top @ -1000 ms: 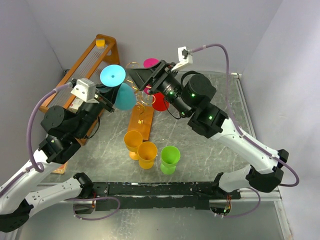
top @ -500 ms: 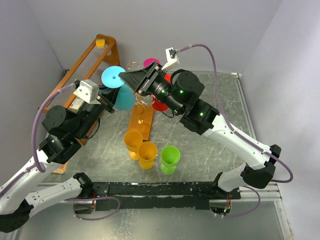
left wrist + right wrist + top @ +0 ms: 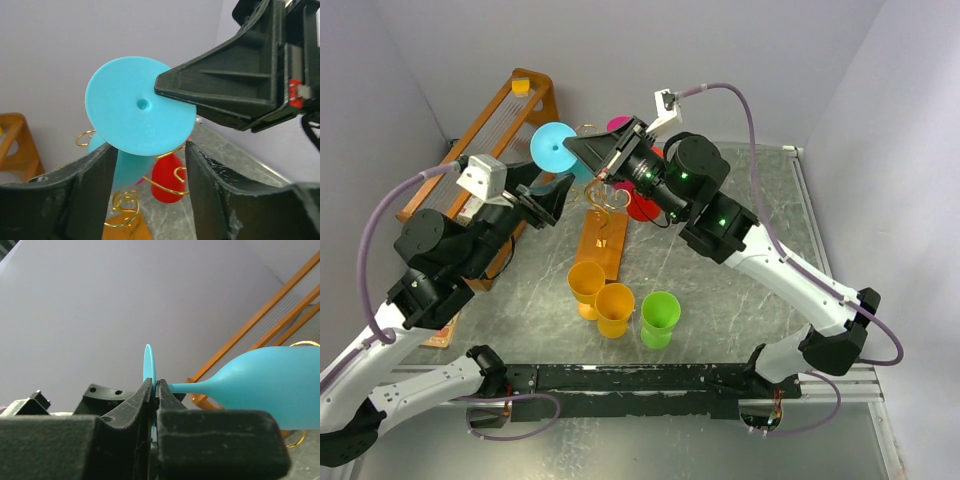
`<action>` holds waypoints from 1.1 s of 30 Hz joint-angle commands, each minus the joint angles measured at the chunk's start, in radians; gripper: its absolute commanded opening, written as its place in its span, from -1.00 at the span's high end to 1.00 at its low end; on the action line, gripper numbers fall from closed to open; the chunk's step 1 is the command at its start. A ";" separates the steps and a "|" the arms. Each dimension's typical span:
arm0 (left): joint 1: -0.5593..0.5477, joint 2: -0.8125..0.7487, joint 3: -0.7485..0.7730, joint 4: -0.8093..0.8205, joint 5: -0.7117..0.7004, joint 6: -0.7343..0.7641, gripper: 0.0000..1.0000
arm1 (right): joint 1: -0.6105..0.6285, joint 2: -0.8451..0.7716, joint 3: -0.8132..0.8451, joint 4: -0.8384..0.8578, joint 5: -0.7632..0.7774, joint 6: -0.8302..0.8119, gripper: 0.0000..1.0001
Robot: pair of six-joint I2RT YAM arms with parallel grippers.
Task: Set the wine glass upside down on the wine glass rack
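My right gripper is clamped on just the edge of the glass's foot, with the bowl by the rack's upper arms and my left gripper spread apart nearby, so I fear such a thin pinch lets the glass pivot, slip and miss the wire.

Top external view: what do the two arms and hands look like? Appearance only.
The left arm and right arm have white lower links and bulky black joint housings above. The left hand and right hand have black wedge-shaped fingers and a white camera mount. A mauve cable loops off each wrist. Green lights glow on the right arm's joints.
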State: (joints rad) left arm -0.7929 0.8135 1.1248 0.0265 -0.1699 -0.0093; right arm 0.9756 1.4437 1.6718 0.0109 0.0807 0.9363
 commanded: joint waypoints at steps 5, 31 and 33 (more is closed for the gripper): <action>-0.002 0.019 0.158 -0.152 0.108 -0.363 -0.54 | -0.009 -0.071 -0.040 0.101 0.088 -0.144 1.00; -0.002 -0.074 -0.040 0.199 -0.036 -0.596 -0.01 | -0.093 -0.047 -0.040 0.106 -0.371 -0.058 1.00; -0.003 -0.076 -0.045 0.212 -0.045 -0.595 0.13 | -0.094 -0.047 -0.045 0.107 -0.378 -0.054 1.00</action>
State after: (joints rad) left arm -0.7933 0.7563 1.0885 0.1360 -0.1959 -0.5930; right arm 0.8890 1.3891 1.6249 0.0807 -0.2146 0.8543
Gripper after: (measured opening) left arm 0.491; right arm 0.027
